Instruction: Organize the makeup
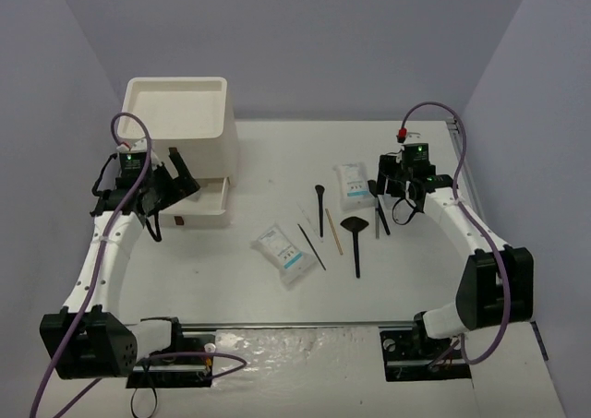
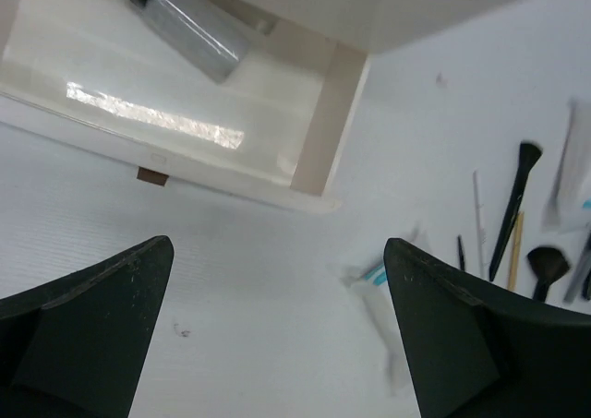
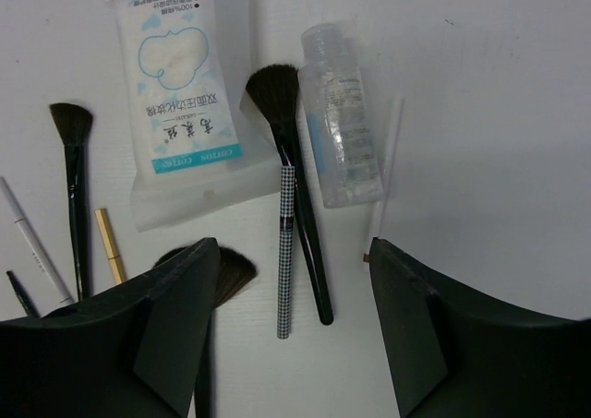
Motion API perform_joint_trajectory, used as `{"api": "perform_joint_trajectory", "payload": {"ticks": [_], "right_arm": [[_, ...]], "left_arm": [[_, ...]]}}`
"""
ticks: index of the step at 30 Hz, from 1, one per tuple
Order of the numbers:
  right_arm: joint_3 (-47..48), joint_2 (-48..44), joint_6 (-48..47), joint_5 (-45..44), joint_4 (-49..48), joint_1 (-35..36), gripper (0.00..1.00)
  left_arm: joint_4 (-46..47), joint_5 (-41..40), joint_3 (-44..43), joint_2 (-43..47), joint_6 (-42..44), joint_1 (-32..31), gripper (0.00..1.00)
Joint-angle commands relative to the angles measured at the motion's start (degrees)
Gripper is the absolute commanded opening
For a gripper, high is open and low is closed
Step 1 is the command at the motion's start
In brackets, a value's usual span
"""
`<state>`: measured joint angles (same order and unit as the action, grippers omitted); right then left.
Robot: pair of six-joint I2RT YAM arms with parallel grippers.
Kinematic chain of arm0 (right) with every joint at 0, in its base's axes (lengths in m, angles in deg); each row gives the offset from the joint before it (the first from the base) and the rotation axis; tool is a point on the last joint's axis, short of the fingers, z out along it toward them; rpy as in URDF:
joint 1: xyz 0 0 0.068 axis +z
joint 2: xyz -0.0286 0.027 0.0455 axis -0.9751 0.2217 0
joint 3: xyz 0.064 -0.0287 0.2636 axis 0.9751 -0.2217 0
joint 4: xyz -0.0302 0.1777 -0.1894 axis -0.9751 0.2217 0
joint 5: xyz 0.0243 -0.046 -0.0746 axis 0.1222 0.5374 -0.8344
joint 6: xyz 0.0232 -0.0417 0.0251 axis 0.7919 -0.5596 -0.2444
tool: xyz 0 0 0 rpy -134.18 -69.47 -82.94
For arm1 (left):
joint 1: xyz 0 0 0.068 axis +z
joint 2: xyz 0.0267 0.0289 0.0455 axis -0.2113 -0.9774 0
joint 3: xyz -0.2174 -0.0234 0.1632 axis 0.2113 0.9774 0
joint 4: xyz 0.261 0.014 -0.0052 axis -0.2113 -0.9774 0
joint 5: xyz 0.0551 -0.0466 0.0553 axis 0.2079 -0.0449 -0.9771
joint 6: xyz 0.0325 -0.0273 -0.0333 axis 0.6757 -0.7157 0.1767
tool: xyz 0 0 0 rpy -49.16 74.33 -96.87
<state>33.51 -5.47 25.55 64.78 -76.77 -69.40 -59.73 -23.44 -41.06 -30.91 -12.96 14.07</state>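
The makeup lies in the middle of the table: two white packets (image 1: pixel 286 252) (image 1: pixel 353 185), a fan brush (image 1: pixel 355 226), a slim black brush (image 1: pixel 319 198) and a wooden stick (image 1: pixel 333 231). My right gripper (image 3: pixel 294 335) hangs open over a checkered pencil (image 3: pixel 285 252) and a black brush (image 3: pixel 288 160), touching neither. A clear bottle (image 3: pixel 342 113) and a packet (image 3: pixel 175 95) lie just beyond them. My left gripper (image 2: pixel 277 335) is open and empty in front of the pulled-out drawer (image 2: pixel 314 141). A clear tube with a black cap (image 2: pixel 189 26) lies in that drawer.
The big white three-drawer box (image 1: pixel 175 127) stands at the back left with a tray-like top. Its pulled-out drawer (image 1: pixel 214 197) faces the front edge of the table. A thin white stick (image 3: pixel 383 187) lies right of the bottle. Grey walls close in the table on both sides.
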Motion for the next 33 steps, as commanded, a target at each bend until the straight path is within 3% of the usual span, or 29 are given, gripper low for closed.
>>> {"api": "perform_joint_trajectory", "payload": {"ticks": [1,11,24,31,33], "right_arm": [[4.7,6.36,-5.98,5.03,-6.66,-2.83,0.61],[6.5,15.58,-9.21,10.64,-10.78,-6.88,0.58],[6.78,21.68,-11.12,10.57,-12.82,-6.82,0.56],[6.95,22.7,-11.35,10.25,-13.59,-6.6,0.43],[6.95,22.4,-11.68,9.44,-13.72,-6.56,0.28]], "left_arm": [[0.07,2.07,6.46,4.29,11.86,-5.52,0.97],[1.63,-0.72,10.56,11.23,13.81,-5.73,0.97],[0.86,-1.77,10.51,9.56,13.31,-5.47,0.97],[0.61,-1.71,10.27,8.72,13.07,-5.38,0.97],[0.6,-1.73,10.29,8.74,13.09,-5.38,0.97]]}}
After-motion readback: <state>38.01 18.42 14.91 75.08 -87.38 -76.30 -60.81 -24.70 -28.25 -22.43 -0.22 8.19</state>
